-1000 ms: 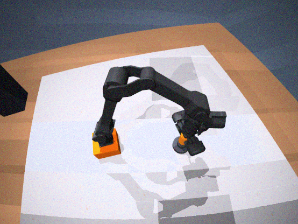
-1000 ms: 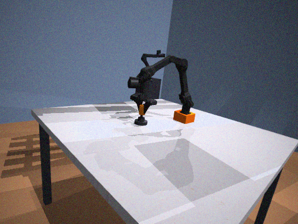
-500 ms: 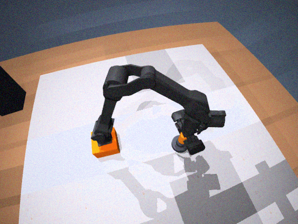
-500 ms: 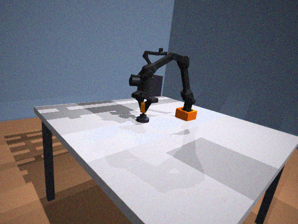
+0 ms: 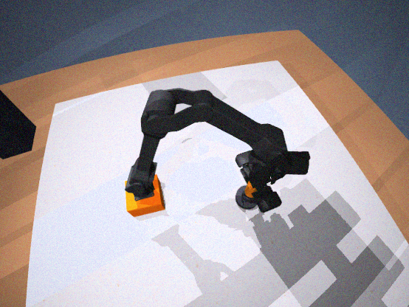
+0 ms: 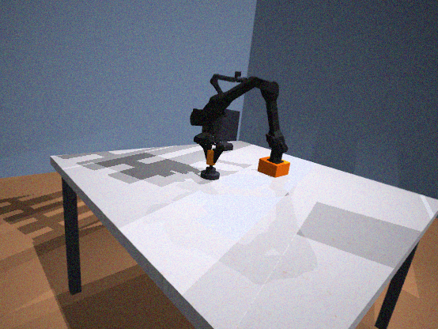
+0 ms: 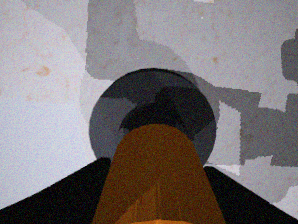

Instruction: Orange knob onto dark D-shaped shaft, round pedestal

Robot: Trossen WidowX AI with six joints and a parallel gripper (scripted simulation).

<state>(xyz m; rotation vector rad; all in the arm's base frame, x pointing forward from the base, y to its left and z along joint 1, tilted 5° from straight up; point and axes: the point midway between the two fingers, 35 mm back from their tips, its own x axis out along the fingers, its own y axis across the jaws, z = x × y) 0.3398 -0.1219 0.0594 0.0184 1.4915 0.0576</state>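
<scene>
My gripper [image 5: 255, 190] [image 6: 210, 155] is shut on the orange knob [image 5: 250, 190] [image 6: 210, 156] [image 7: 160, 189] and holds it upright directly over the dark round pedestal [image 5: 243, 201] [image 6: 209, 174] [image 7: 107, 119]. In the wrist view the knob's lower end covers the middle of the pedestal, so the D-shaped shaft is hidden. In the exterior view the knob's lower end sits just above the pedestal top. I cannot tell how the flat sides line up.
The arm's base stands on an orange block [image 5: 145, 201] [image 6: 273, 166] to the left of the pedestal in the top view. The white table top [image 5: 92, 236] [image 6: 245, 237] carries patchy grey shadows. A dark box [image 5: 12, 129] sits off the table at the left.
</scene>
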